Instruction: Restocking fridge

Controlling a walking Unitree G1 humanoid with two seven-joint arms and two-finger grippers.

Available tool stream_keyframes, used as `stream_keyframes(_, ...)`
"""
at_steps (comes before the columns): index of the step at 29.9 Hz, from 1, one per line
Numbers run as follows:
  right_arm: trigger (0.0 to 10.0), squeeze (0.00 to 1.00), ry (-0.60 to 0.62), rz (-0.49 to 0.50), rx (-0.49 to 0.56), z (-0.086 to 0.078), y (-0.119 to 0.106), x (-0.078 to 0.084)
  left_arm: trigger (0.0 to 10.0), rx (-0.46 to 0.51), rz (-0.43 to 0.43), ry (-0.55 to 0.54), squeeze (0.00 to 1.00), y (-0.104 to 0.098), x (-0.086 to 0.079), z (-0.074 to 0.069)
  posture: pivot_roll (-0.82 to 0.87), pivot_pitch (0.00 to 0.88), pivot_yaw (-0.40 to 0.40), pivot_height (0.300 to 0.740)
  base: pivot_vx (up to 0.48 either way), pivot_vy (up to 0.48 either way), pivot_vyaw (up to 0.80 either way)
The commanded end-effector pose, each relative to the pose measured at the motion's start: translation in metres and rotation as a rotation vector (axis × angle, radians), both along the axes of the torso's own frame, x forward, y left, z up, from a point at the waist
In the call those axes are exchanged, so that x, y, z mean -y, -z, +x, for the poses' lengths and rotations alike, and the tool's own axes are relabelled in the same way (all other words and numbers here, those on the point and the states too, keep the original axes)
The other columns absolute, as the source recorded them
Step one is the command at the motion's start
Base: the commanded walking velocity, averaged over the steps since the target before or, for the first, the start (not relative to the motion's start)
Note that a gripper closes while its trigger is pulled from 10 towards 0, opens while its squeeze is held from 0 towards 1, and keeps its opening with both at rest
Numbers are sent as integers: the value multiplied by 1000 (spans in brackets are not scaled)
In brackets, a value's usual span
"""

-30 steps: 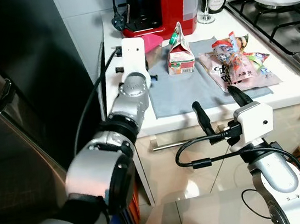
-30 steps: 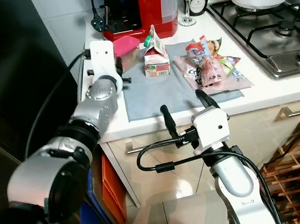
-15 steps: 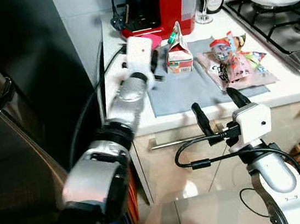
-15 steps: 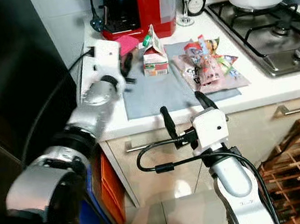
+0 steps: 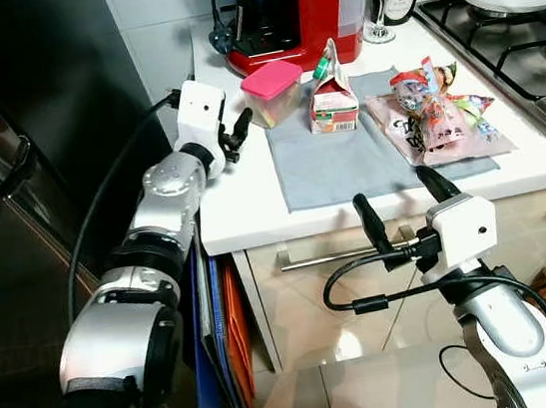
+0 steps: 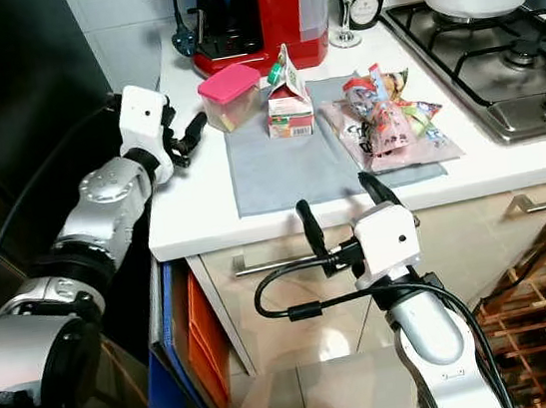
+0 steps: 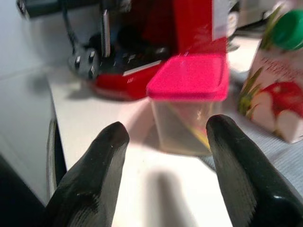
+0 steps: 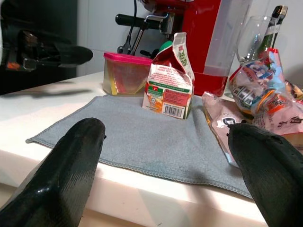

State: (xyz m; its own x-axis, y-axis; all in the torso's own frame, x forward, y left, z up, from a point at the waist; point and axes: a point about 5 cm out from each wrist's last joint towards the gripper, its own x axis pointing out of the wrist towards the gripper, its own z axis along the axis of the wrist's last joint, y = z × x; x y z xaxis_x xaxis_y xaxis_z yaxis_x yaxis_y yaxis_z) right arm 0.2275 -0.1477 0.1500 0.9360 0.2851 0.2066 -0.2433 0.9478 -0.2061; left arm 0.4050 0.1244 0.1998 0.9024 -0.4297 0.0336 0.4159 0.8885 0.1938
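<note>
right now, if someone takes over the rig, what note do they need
Left gripper: open, holding nothing, over the counter's left edge, aimed at the pink-lidded container and short of it.
Right gripper: open, holding nothing, in front of the counter edge, below the grey cloth.
Juice carton stands upright on the cloth beside the container; snack packets lie on the cloth's right side.
Done: nothing picked up. Left: grasp every item and load the fridge, whose door looks closed.
</note>
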Motion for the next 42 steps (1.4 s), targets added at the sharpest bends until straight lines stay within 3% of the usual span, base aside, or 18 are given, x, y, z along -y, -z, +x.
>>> stream_keyframes(1, 10000, 0, -8, -1, 10, -1, -2, 0, 10000, 17, -2, 18, 1000, -5, -1, 1, -245, 40, 79, 740, 0, 0, 0)
stream_keyframes(9, 10000, 0, -3, 4, 9, -5, -3, 1, 10000, -44, 24, -5, 1000, 4, -1, 3, -257, 63, 79, 740, 0, 0, 0)
stream_keyframes(14, 10000, 0, -49, 75, 32, -6, -13, -4, 10000, -67, 18, 0, 1000, 6, 2, 4, -266, 77, 77, 740, 0, 0, 0)
stream_keyframes(17, 10000, 0, -100, 92, 64, -5, -28, -10, 10000, -65, 2, -14, 1000, 1, 3, 6, -285, 106, 78, 740, 0, 0, 0)
stream_keyframes(30, 10000, 0, -114, 94, 23, -24, -31, -9, 10000, -50, 1, 29, 1000, -9, 11, 8, -321, 170, 77, 740, 0, 0, 0)
stream_keyframes(31, 10000, 0, -113, 92, 16, -26, -31, -9, 10000, -56, -8, 40, 98, -9, 12, 8, -324, 175, 75, 740, 0, 0, 0)
stream_keyframes(32, 10000, 0, -113, 92, 16, -26, -31, -9, 10000, -56, -8, 40, 98, -9, 12, 8, -324, 175, 75, 740, 0, 0, 0)
stream_keyframes(33, 10000, 0, -112, 90, 12, -27, -31, -9, 10000, -56, -8, 39, 0, -9, 12, 8, -328, 183, 74, 740, 0, 0, 0)
stream_keyframes(42, 10000, 0, -104, 80, -22, -38, -31, -7, 10000, -33, -5, -3, 0, -17, 8, 10, -348, 216, 73, 740, 0, 0, 0)
